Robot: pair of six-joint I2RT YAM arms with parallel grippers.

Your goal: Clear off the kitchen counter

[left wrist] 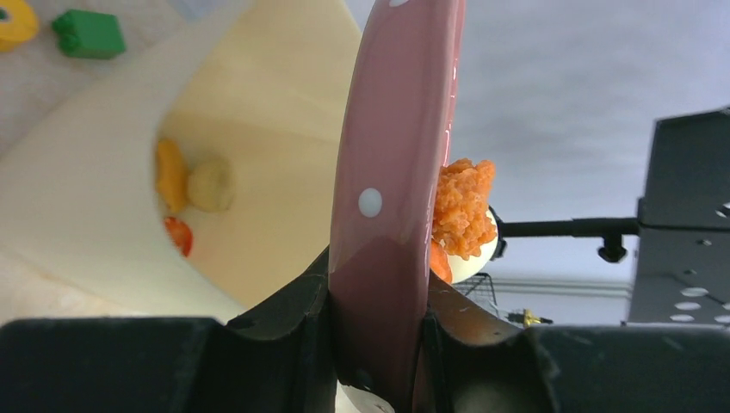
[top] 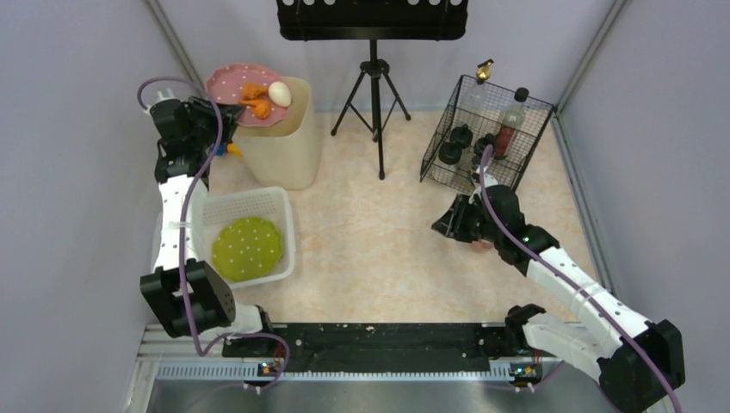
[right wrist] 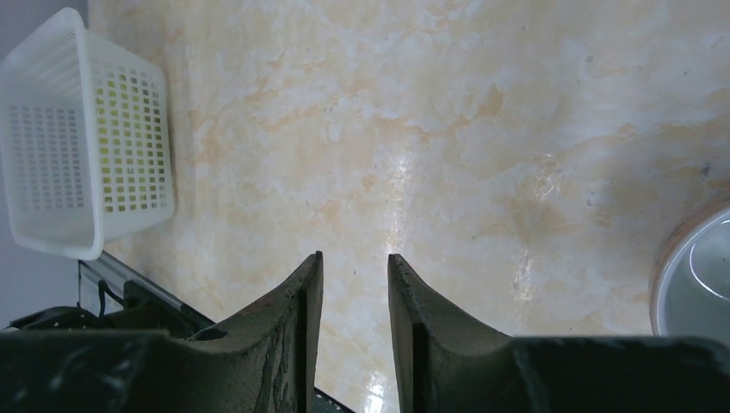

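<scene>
Clamps the rim of the pink dotted plate [left wrist: 392,129] tight between the jaws of the left gripper [left wrist: 379,314], at about 10 o'clock in the top view. Holds that plate above the mouth of the cream bin [top: 288,146]; seen edge-on from the left wrist camera. Carries on it a lump of orange food [top: 256,99] and a white egg [top: 280,93], touching each other. Shows, down inside the bin, a yellow-orange piece [left wrist: 170,175], a pale round piece [left wrist: 211,183] and a red piece [left wrist: 178,234].

Hangs the right gripper [right wrist: 353,258] low over the kitchen counter [top: 379,232] at about 4 o'clock, jaws parted by a narrow gap and gripping nothing, with bare marbled surface beneath. Catches a round rimmed object [right wrist: 693,275] at the 3 o'clock edge of the right wrist view; cannot tell what it is.

Spreads the kitchen counter, pale and marbled, across the middle of the top view, from the arm bases at 6 o'clock to the black tripod [top: 374,112] at 12 o'clock. Bears the white slotted basket [top: 288,232] at 8 o'clock, a green dotted plate [top: 247,248] lying inside it. Bears the black wire rack [top: 525,146] at 1 o'clock, with bottles [top: 510,125] standing in it. Has a green block [left wrist: 89,33] beside the bin.
</scene>
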